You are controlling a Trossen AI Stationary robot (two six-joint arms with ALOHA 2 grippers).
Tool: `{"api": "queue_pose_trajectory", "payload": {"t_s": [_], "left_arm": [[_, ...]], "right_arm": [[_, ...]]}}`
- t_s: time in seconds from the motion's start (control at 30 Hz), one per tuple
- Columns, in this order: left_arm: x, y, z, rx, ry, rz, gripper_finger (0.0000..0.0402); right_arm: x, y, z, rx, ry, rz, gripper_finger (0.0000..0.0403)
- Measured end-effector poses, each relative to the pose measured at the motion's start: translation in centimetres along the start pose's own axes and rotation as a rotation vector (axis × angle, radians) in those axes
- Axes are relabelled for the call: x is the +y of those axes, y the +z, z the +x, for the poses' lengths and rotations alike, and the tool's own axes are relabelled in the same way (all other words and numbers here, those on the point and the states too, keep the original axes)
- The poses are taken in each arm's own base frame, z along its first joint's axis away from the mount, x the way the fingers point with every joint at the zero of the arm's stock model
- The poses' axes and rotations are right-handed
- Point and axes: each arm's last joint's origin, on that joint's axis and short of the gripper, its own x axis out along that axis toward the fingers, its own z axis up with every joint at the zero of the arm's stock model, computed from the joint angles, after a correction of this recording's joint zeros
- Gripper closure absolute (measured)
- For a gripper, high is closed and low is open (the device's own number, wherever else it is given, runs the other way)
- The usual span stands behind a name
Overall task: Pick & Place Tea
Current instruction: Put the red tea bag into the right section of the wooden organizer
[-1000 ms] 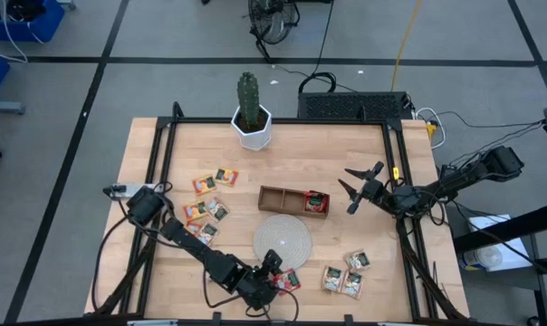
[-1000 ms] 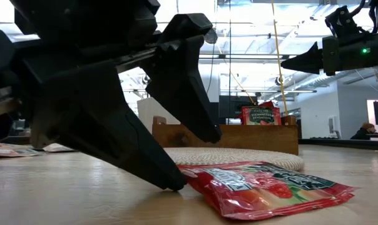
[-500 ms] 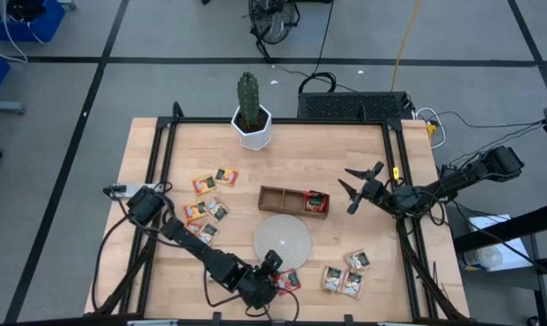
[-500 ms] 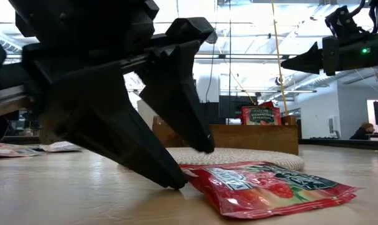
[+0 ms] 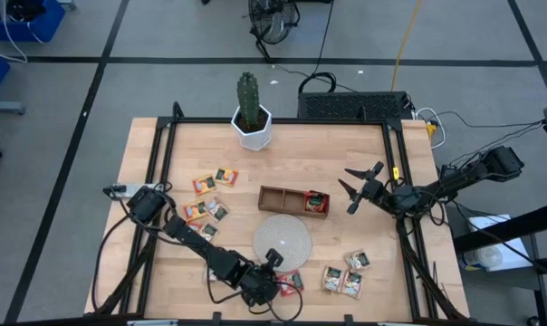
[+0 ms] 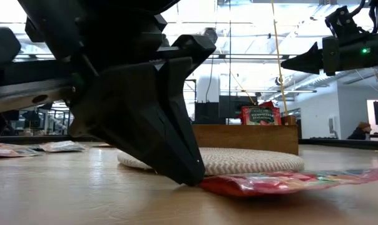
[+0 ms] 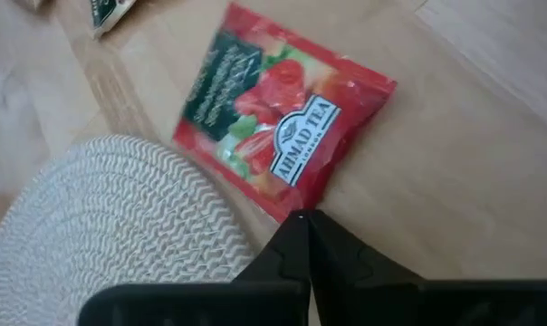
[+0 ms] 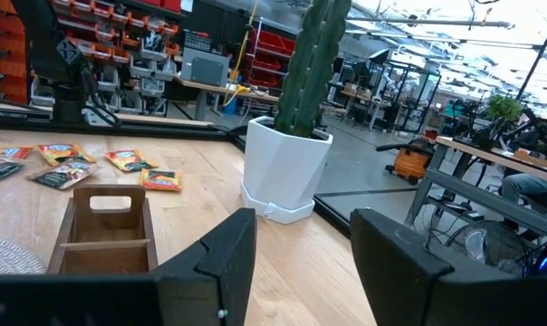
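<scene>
Red strawberry tea sachet (image 7: 283,113) is lying near the table's (image 5: 346,149) front edge, just beside the woven disc (image 5: 282,241), its edge pinched by the left gripper's (image 7: 302,217) closed fingers. The right gripper (image 5: 356,187) is hovering half-open, empty, near the table's right edge.

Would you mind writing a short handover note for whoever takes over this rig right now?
Left tool: shut on the corner of a red tea sachet lying beside the woven disc, at the table's front edge; sachet still on the wood.
Right tool: open, empty, hovering right of the wooden tray.
Done: one red sachet stands in the tray's right-hand compartment.
Left: the gripped sachet, a group at front right and a group left of the tray, all still on the table.
</scene>
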Motion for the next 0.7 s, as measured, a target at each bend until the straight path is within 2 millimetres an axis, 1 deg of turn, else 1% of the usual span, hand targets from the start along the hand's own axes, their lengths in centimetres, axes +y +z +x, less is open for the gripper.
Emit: {"api": "queue_pose_trajectory", "payload": {"t_s": [0.2, 0.33, 0.4, 0.47, 0.57, 0.63, 0.7], "left_arm": [[-0.3, -0.1, -0.2, 0.023, -0.013, -0.038, 0.04], [-0.3, -0.3, -1.2, 0.086, -0.046, -0.106, 0.04], [-0.2, -0.3, -1.9, 0.104, -0.102, -0.177, 0.04], [0.2, -0.1, -2.3, 0.086, -0.169, -0.31, 0.0397], [1.2, 0.6, -2.6, 0.016, -0.176, -0.494, 0.0382], [2.2, 1.0, -3.1, -0.019, -0.163, -0.546, 0.0366], [2.8, 1.0, -3.2, -0.021, -0.157, -0.587, 0.0344]], "right_arm": [[0.0, 0.0, 0.0, 0.0, 0.0, 0.0, 0.0236], [0.0, 0.0, 0.0, 0.0, 0.0, 0.0, 0.0236], [0.0, 0.0, 0.0, 0.0, 0.0, 0.0, 0.0236], [0.0, 0.0, 0.0, 0.001, 0.0, -0.001, 0.0236], [0.0, 0.0, 0.0, 0.0, 0.0, 0.0, 0.0236], [0.0, 0.0, 0.0, 0.0, 0.0, 0.0, 0.0236], [0.0, 0.0, 0.0, 0.0, 0.0, 0.0, 0.0236]]}}
